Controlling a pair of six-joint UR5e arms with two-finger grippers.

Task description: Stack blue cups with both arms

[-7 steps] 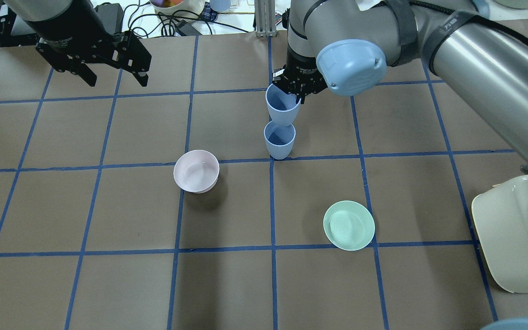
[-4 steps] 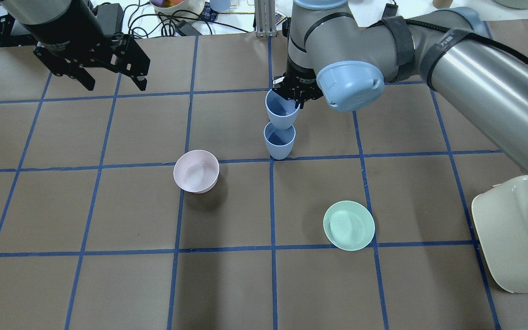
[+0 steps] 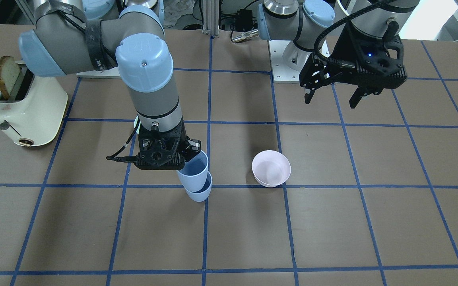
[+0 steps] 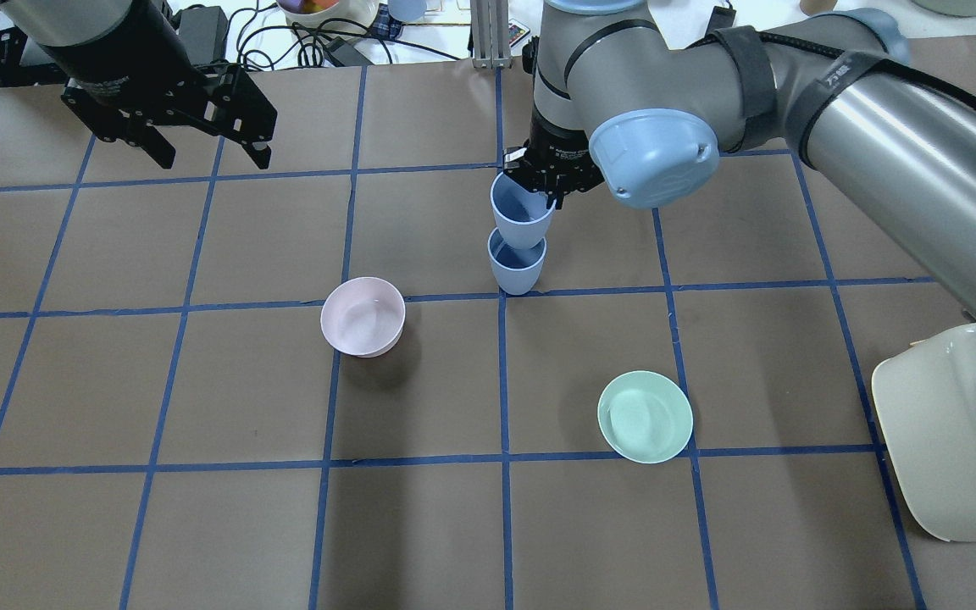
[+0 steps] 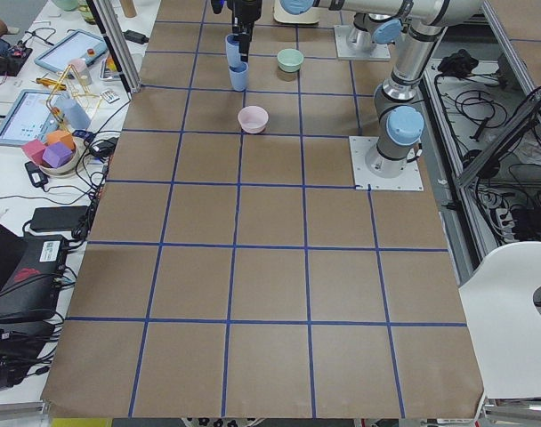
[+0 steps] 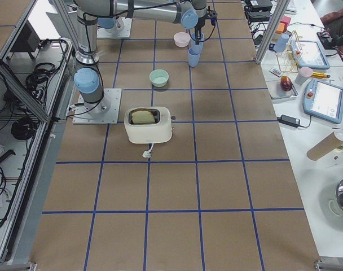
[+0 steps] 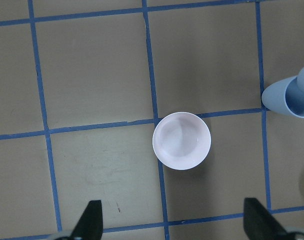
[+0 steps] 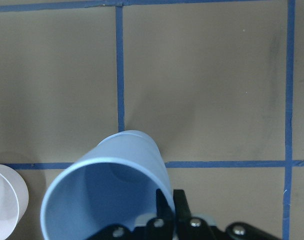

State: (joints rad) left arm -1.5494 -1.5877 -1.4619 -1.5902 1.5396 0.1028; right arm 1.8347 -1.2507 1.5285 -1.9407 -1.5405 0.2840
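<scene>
Right gripper [image 4: 550,191] pinches upper cup [image 4: 522,216] by rim, centre frame; off-centre descent could topple lower cup [image 4: 516,268]; left gripper [image 4: 215,159] spread, empty, upper left.

A brown table [image 4: 200,525] gridded with blue tape is being occupied by a pale pink round plastic bowl [image 4: 363,316] and a mint-green round plastic bowl [image 4: 645,416], well apart. A browned toast slice [image 3: 8,77] is being held upright in a cream toaster [image 3: 26,115].
</scene>
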